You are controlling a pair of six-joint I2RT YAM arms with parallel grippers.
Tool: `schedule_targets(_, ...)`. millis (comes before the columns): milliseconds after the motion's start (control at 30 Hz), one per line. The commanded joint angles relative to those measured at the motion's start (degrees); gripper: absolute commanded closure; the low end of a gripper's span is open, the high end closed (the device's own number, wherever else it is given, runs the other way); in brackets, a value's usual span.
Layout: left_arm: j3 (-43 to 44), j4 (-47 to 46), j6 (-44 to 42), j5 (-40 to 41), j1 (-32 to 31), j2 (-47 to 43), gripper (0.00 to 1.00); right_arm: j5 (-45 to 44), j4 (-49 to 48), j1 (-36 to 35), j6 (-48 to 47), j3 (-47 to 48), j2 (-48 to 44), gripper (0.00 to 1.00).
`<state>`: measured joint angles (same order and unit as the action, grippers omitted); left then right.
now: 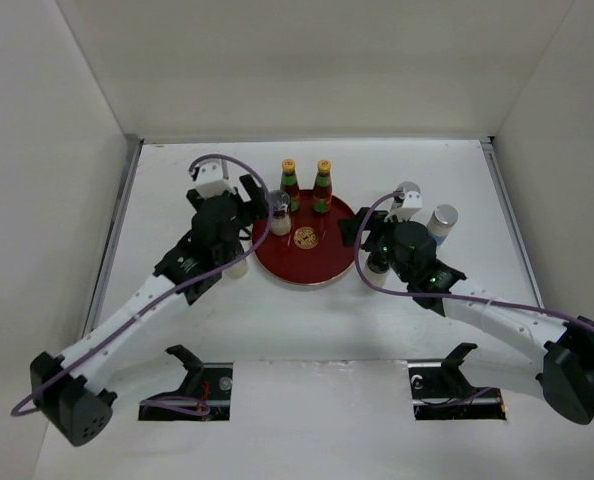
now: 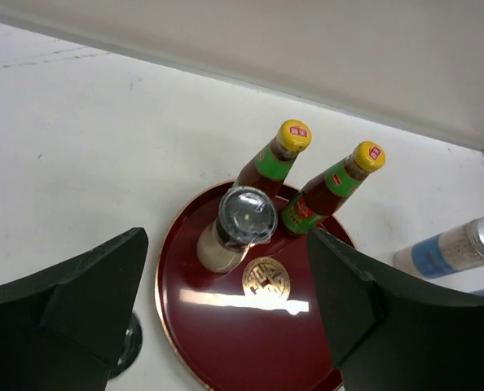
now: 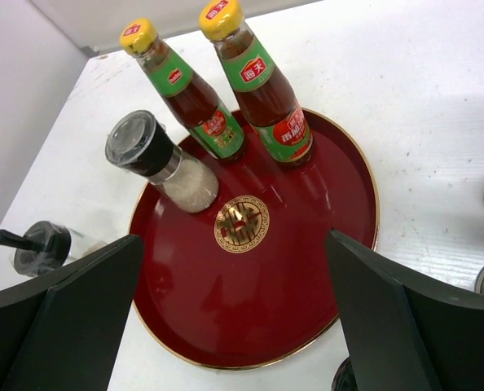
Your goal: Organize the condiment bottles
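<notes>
Our left gripper [image 2: 226, 244] has its two fingers [image 2: 79, 309] wide apart, and they hold nothing. A short glass jar [image 2: 235, 228] with a dark lid stands on the red tray [image 2: 250, 350], well past the fingertips, seen through the gap between them. No finger touches it. Just past the jar, farther from the fingertips, stand two slim red bottles [image 2: 327, 189] with green necks and yellow caps. They are side by side near the far rim of the tray. Out past the right finger, off the tray, we see a white shaker [image 2: 454, 248] with a silver top on the table [image 2: 103, 138].

Our right gripper [image 3: 234, 244] has its fingers [image 3: 413, 318] wide apart too, with nothing in them. The tray lies under the gap between them, and its gold mark [image 3: 241, 223] is just past the fingertips. The jar and the two red bottles stand farther out. A second jar [image 3: 42, 248] with a dark lid is on the table beside the tray, just outside the left finger. Bits of other bottles peek in by the right finger, too little for us to tell which.
</notes>
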<state>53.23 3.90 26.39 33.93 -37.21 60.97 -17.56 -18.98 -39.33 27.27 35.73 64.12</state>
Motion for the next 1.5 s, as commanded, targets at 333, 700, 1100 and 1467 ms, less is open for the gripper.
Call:
schedule_targets(333,-10.08,18.16,7.62,1.4,-0.36,-3.94,0.2,0.6,-3.87,0.26,0.68,0.05,-1.36,0.0)
schedule_targets(700,-13.24,10.96,7.36,2.45,4.12,2.75,0.22,0.6,-3.96,0.35,0.68,0.22,0.22,0.0)
schedule_targets(1100,-12.37,8.93,5.87,1.05,4.57,2.41,0.63,0.86,-3.96,0.53,0.68,0.57,1.19,0.0)
schedule_targets(1467,-1.29,8.94,4.9,4.92,-5.89,3.0,0.66,0.86,-3.96,0.53,0.68,0.49,1.1,0.0)
